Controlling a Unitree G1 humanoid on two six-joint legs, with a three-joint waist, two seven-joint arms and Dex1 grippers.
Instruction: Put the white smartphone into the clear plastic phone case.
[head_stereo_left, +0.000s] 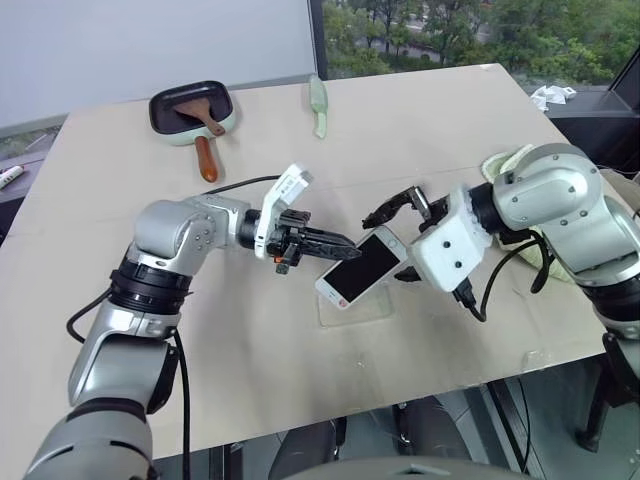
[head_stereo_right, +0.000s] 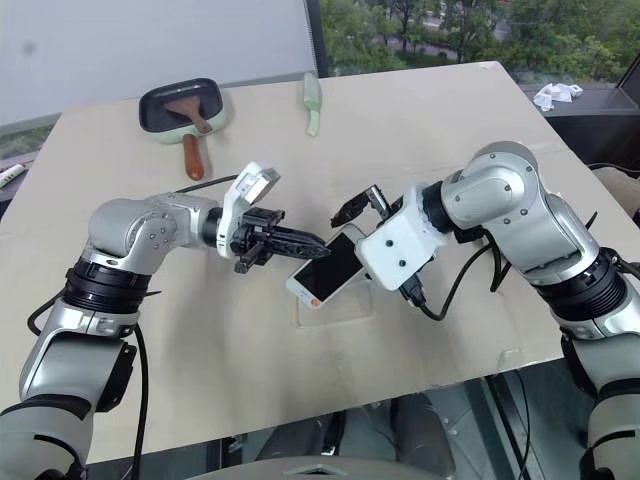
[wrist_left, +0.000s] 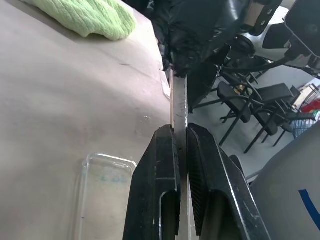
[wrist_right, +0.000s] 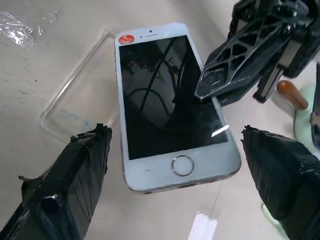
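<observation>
Above the desk (head_stereo_left: 120, 180): white smartphone (head_stereo_left: 358, 266) pinched in left jaws, right jaws spread; clear plastic phone case (wrist_right: 75, 100) lay unfilled.

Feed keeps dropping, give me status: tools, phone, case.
Left tool shut on phone, held above table. Right tool open, straddling phone's home-button end. Case flat on table beneath, empty. Nothing blocking it.

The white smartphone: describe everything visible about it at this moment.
The white smartphone is a flat slab with white bezels, a glossy black screen, a round home button and a red sticker at the opposite end. The left gripper is shut on its front and back faces, holding it tilted above the clear plastic phone case lying on the table. The open right gripper straddles its home-button end without touching.
</observation>
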